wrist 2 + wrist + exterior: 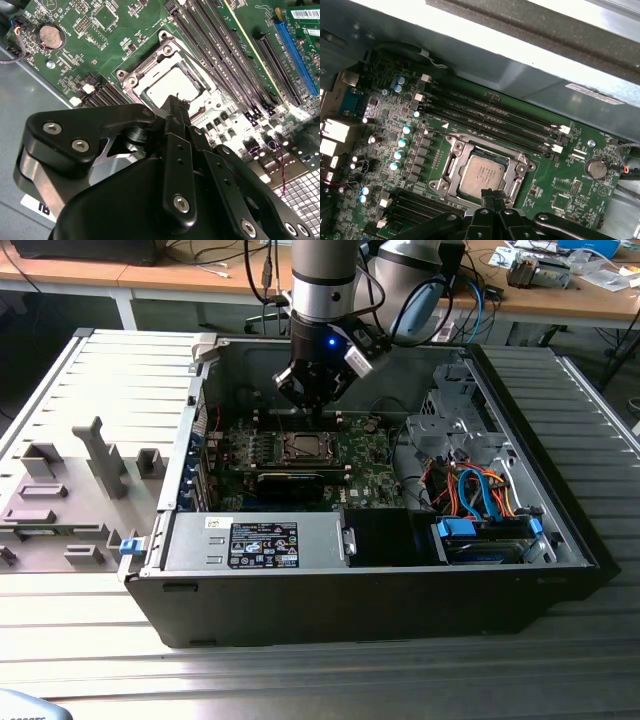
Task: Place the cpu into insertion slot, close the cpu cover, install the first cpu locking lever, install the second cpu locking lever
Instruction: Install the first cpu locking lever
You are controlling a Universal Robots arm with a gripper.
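Hovering just above the cpu (481, 173) seated in the insertion slot (451, 162), the gripper (492, 196) has clenched, empty jaws, while the exterior view shows the computer case (400, 590) around.

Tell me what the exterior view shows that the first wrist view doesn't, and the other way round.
Exterior view alone: the whole open computer case, the arm reaching down into it, the bundle of orange and blue cables, and the grey fixture blocks on the table at the exterior view's left.

First wrist view alone: close detail of the cpu lying in the insertion slot, the row of capacitors, and the coin battery.

Both: the gripper above the socket, and the green motherboard.
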